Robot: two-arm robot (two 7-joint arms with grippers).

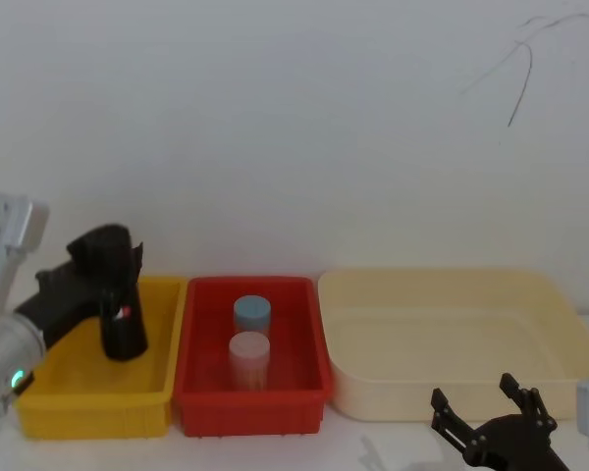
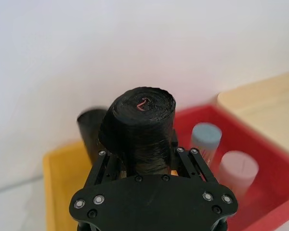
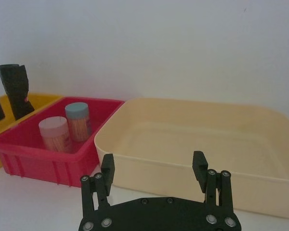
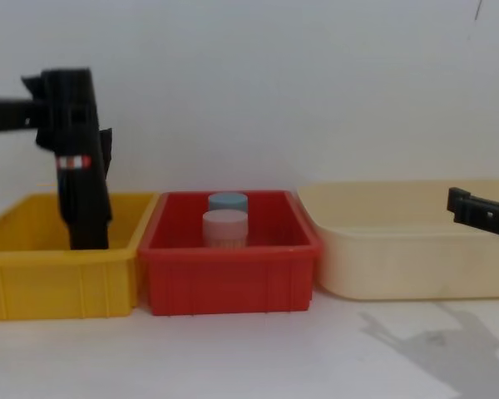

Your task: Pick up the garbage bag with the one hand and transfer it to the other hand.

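Note:
The garbage bag [image 4: 76,137] is a long black roll with a red-and-white label band, standing nearly upright over the yellow bin [image 1: 69,392]. My left gripper [image 1: 108,292] comes in from the left and is shut on the roll's upper part, just above the label. In the left wrist view the roll's end [image 2: 140,120] shows between the fingers [image 2: 102,159]. Its lower end is inside the bin; I cannot tell whether it touches the floor. My right gripper [image 1: 474,391] hangs open and holds nothing, low at the front right, before the cream tray [image 3: 135,159].
A second black roll with a ragged top [image 2: 89,127] stands in the yellow bin behind the held one. The red bin [image 1: 201,392] in the middle holds a blue-lidded jar [image 1: 252,314] and a pink-lidded jar [image 1: 248,355]. A white wall closes the back.

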